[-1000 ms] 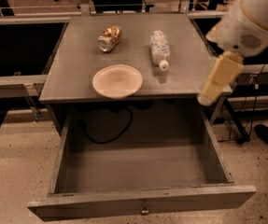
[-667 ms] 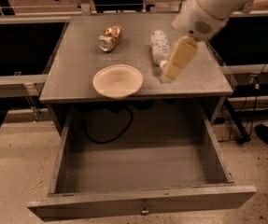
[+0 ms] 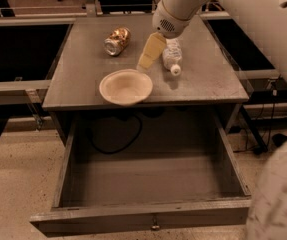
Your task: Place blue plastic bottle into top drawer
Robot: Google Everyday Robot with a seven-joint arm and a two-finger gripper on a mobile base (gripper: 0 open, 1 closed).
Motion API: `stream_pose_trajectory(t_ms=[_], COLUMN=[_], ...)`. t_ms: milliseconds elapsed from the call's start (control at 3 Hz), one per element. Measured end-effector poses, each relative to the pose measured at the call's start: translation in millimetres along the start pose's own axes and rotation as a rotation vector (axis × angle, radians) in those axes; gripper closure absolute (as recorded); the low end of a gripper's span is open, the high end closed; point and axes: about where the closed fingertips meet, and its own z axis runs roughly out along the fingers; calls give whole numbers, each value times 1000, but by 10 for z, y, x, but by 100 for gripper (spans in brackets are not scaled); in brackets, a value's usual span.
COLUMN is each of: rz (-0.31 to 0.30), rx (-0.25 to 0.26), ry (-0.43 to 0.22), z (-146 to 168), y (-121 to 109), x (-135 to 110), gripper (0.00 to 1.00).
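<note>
The bottle [image 3: 172, 57] lies on its side on the bench [image 3: 210, 81], right of centre, with its white cap toward the front edge. My end effector [image 3: 146, 60] hangs just left of it, above the bowl's [image 3: 125, 87] far rim; I cannot tell whether it is spread or pressed together. A gold can [image 3: 117, 40] lies farther back on the left. Below the bench, the drawer [image 3: 148, 181] stands pulled out.

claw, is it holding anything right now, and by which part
Nothing is held: the claw hovers just left of the blue plastic bottle, which lies on the table beside it.
</note>
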Motion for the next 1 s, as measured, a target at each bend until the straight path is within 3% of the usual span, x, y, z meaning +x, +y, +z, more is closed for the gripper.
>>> stream_pose_trajectory(t_ms=[667, 1000], rz=[319, 415], rx=[63, 107], ry=[25, 28], z=[353, 433], y=[-569, -780], x=[168, 184], gripper=[0, 0])
